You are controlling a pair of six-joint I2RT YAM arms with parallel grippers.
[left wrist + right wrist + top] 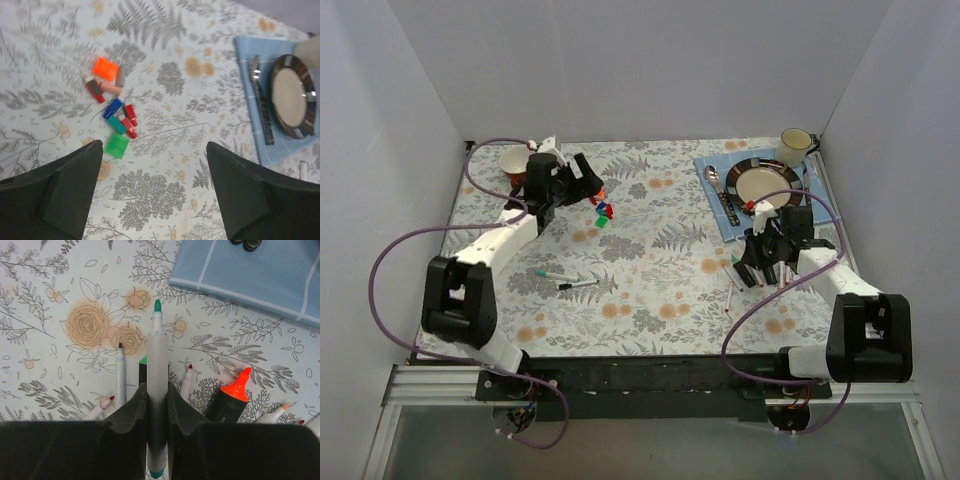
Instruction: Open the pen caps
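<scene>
Right claw point(157, 402) clamped on thin white-barrelled pen with green tip point(157, 340), right side of worktop point(650, 290), uncapped. Left claw point(155, 170) apart above small coloured plastic caps point(116, 107), far left. Pen light, stiff, smooth: hold mid-barrel.

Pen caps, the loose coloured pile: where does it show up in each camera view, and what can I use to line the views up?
Top external: the pile of pen caps lies left of centre, in the upper half.
Left wrist: the pile is left of centre, in the upper half.
Right wrist: not in it.
Shared landmark: the blue placemat, towards the upper right in all three views.
</scene>
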